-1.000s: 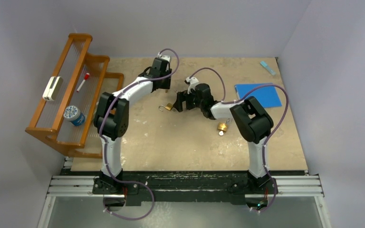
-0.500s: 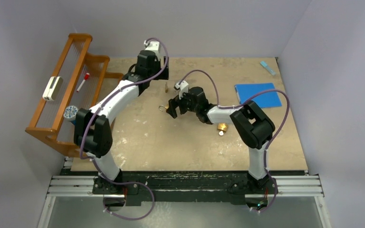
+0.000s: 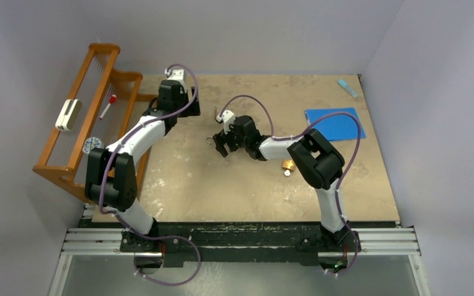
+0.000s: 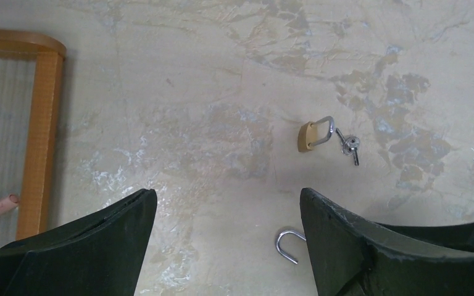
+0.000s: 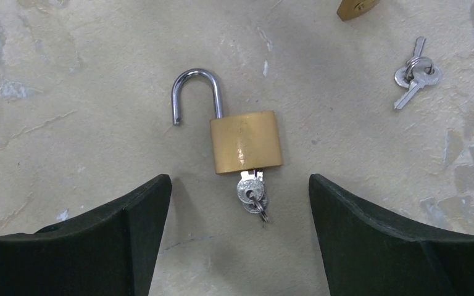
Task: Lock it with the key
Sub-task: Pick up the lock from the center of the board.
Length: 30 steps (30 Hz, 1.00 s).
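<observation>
Left arm pulled back to upper left of top view, next to orange wooden rack (image 3: 108, 49); right arm slid left. Left gripper (image 4: 228, 197) jaws wide apart, nothing between them, over beige tabletop (image 3: 222, 185). Right gripper (image 5: 241, 182) jaws apart too, gripping nothing. Brass padlock with open steel shackle (image 5: 245, 142) lies flat mid-frame in right wrist view, just ahead of that gripper's fingertips. Silver key (image 5: 250, 188) sits in its bottom, between the fingertips. Second small brass padlock (image 5: 358, 7) at top right edge, loose key pair (image 5: 416, 74) just below it, upper right.
</observation>
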### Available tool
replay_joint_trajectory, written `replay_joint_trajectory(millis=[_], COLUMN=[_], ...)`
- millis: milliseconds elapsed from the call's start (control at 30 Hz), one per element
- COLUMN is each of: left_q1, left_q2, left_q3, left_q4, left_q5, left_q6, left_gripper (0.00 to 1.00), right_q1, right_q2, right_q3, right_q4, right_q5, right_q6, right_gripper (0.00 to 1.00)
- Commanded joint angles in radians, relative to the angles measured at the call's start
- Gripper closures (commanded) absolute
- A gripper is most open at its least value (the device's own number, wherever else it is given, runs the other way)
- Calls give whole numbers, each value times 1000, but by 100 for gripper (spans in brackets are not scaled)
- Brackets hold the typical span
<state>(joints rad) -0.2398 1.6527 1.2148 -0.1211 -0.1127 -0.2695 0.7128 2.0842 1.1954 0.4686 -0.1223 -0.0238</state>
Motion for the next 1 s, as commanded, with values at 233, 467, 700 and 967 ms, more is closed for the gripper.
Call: replay_joint_trajectory(millis=[233,467,700,967], left_q1=[36,58,70,86], left_q2=[-88,-96,-94,-90], left_q3=[-35,-52,-78,-191], left_q4=[91,104,152,295], left_q5=[55,76,126,525], left_q6=[-4,-5,2,119], left_gripper=[14,14,14,15], right_q1=[-1,-2,0,-48], right_q2=[57,62,64,-70], right_q3=[120,112,109,23], right_q4=[-21,-44,-83,-67], right_q5=[-10,-15,14,-190], right_q6=[-53,-63,-71,73], right_gripper=[32,42,83,100])
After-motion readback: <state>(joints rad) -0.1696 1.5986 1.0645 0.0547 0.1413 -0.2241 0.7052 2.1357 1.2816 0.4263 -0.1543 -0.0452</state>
